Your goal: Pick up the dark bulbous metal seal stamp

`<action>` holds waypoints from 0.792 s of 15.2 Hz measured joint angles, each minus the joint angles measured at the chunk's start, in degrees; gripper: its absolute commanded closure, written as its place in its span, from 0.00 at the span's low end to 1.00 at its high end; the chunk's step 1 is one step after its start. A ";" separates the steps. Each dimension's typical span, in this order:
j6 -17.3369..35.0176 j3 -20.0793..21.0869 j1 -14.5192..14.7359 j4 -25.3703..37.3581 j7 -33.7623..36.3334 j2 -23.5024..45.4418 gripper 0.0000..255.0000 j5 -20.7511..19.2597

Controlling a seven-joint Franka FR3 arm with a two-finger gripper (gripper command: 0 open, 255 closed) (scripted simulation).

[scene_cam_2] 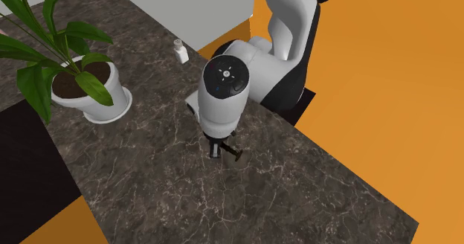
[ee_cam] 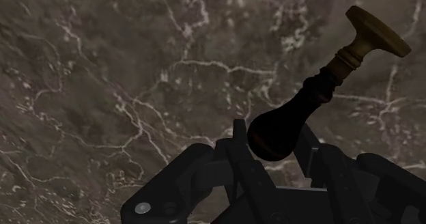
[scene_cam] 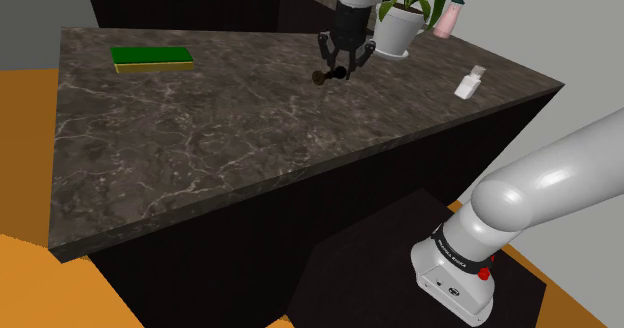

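Here, the tool (scene_cam: 343,69) clasps the seal stamp (ee_cam: 300,110) by its dark bulb.

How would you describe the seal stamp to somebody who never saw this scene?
Find the dark marbled counter, then the white plant pot. Near it, the black tool clasps the seal stamp: unlike the white bottle, a dark bulb with a brass-coloured disc.
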 measured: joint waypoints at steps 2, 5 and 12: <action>-1.49 -0.03 0.02 1.33 -0.12 -0.17 1.00 0.07; -3.90 -0.17 -0.05 3.72 -0.43 -0.21 1.00 0.07; -8.81 -0.29 -0.20 8.95 -0.85 0.09 1.00 -0.05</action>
